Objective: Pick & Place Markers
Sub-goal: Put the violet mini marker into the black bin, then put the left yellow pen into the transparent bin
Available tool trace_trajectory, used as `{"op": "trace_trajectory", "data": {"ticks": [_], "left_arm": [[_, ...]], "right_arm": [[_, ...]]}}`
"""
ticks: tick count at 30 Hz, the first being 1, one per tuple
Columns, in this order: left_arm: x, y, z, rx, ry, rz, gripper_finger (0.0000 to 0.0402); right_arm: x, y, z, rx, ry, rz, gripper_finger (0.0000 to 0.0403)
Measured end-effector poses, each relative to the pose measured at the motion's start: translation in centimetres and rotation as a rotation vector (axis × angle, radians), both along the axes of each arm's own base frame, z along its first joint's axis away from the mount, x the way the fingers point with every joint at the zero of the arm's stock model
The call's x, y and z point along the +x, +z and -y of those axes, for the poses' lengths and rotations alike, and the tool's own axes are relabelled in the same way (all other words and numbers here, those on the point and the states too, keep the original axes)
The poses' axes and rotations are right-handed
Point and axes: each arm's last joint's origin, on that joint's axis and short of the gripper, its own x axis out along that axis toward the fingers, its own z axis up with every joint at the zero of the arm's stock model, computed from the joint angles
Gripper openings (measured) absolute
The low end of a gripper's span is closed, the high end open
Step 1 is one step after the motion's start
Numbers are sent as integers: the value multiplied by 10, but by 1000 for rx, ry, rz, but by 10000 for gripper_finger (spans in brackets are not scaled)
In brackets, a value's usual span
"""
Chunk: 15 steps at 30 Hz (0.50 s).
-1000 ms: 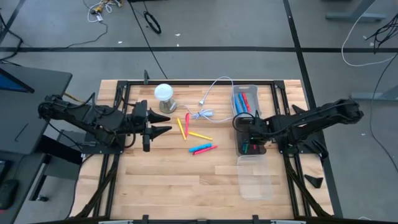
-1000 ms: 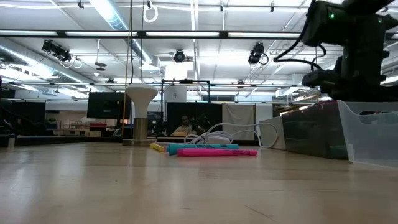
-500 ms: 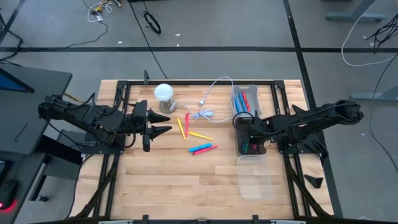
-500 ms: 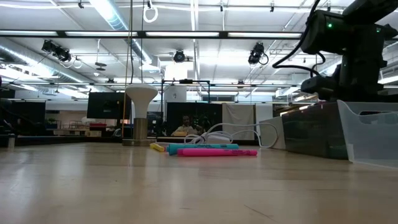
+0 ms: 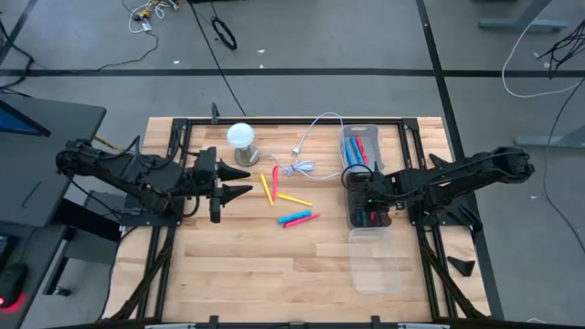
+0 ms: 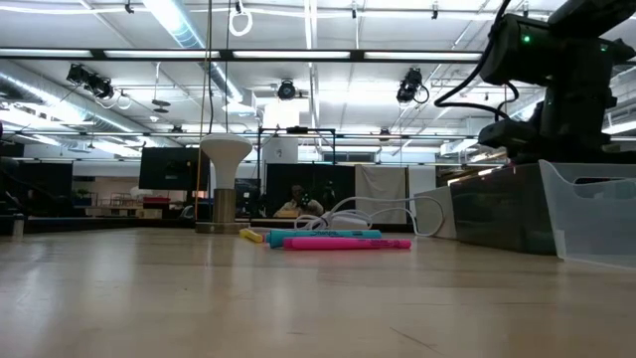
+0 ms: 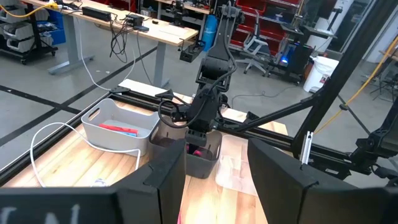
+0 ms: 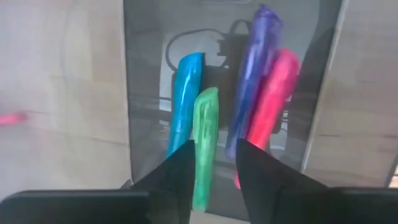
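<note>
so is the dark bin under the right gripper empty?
No. The dark bin holds four markers: blue, green, purple, pink.

The right hand [image 8: 213,163] has opened its fingers over the dark bin [image 5: 369,212] and let go; the green marker [image 8: 205,146] now lies inside among the others.

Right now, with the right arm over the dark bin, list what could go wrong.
1. The right pincer sits low among the markers in the dark bin; lifting carelessly may snag the green marker.
2. The white cable lies beside the loose markers; the next pick may catch it.
3. The lamp stands close and could tip.
</note>
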Motion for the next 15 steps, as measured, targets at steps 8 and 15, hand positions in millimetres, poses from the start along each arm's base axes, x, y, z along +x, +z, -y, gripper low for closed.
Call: {"op": "trace_trajectory", "data": {"ticks": [8, 15], "left_arm": [[0, 0, 0, 0, 0, 0, 178], [0, 0, 0, -2, 0, 0, 178]], "right_arm": [[2, 0, 0, -1, 10, 19, 139], [8, 17, 0, -61, 112, 72, 131]]}}
